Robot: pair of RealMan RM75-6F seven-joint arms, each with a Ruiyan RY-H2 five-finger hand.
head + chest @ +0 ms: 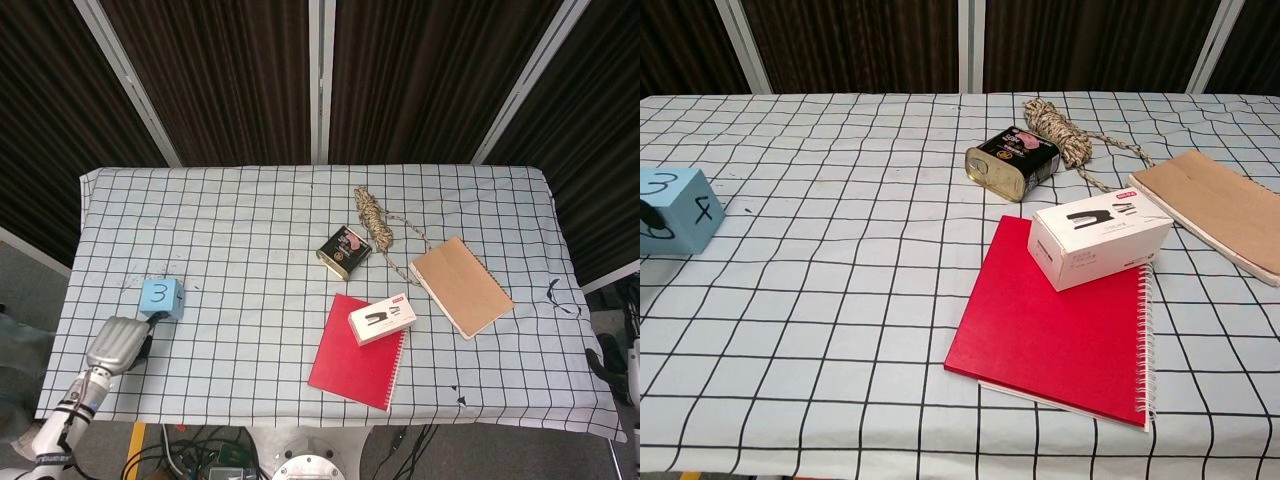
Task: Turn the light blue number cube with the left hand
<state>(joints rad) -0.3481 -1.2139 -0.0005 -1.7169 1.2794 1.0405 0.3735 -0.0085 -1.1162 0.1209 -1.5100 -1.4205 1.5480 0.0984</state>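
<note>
Light blue number cube [161, 297] sits near the left edge of the table [250, 230], its top face showing a 3 and, in the chest view, a side face showing a 4. The left hand [118, 345] is just beside the cube on its near side, fingers reaching toward the cube's lower corner; whether they touch it, and whether they are spread or curled, I cannot tell from either view. The right hand shows partly at the right edge of the head view. A white cloth with a black grid covers the table and hangs over its edges. Toward the middle lie a dark tin [344, 251] on its side and, just behind it, a coil of rope [375, 218] with a loose end trailing to the right. Nearer the front, a white box [382, 319] rests on the upper corner of a red spiral notebook [355, 355], and a brown notebook [460, 286] lies to their right. Dark ribbed curtains [230, 70] with pale metal poles [316, 80] close off the room behind the table, and cables [200, 455] show on the floor below its front edge.
</note>
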